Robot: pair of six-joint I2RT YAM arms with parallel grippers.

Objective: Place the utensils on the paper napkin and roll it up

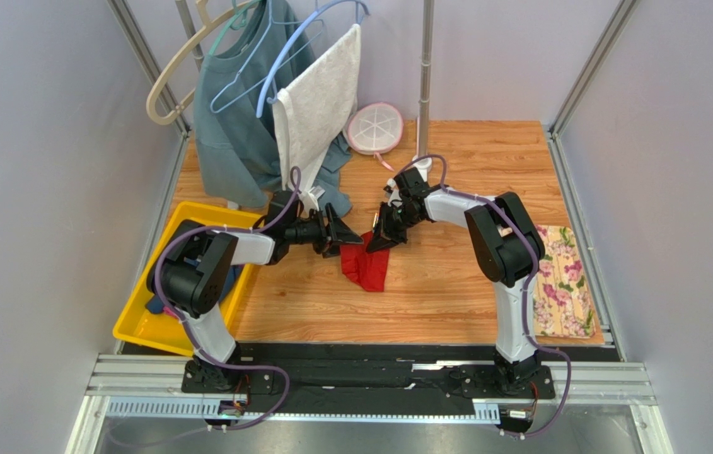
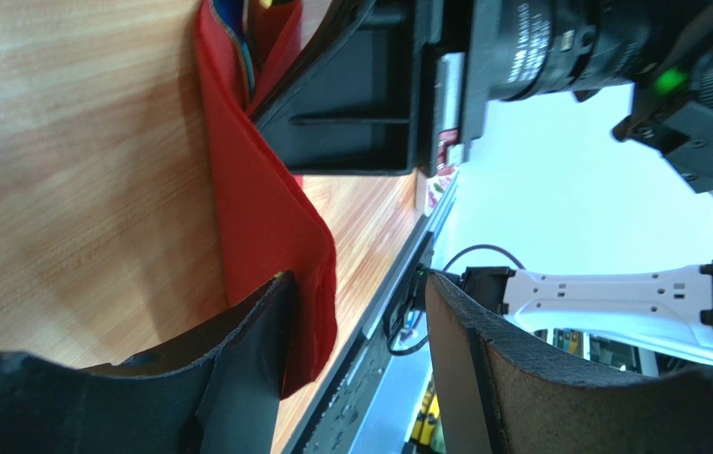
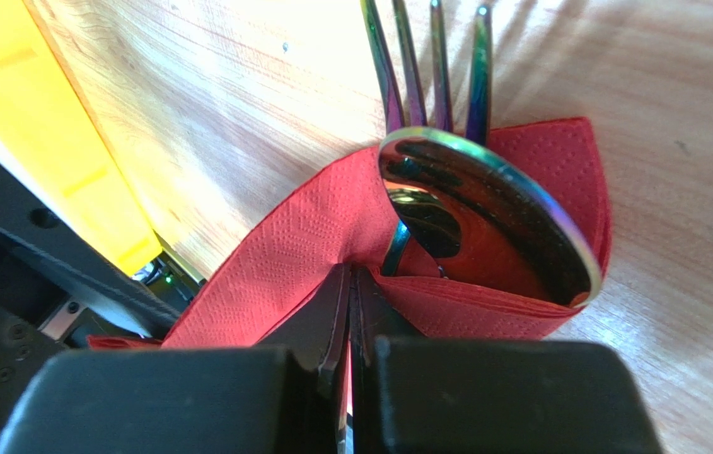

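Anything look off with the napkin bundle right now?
Yes. The napkin is a loose, lopsided fold, not a roll: the spoon bowl and the fork tines stick out of one end. The right gripper pinches the paper just beside the spoon.

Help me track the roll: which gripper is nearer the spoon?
Right. The right gripper is shut on the paper napkin beside the spoon; the left gripper stands open around the napkin's other end, farther off.
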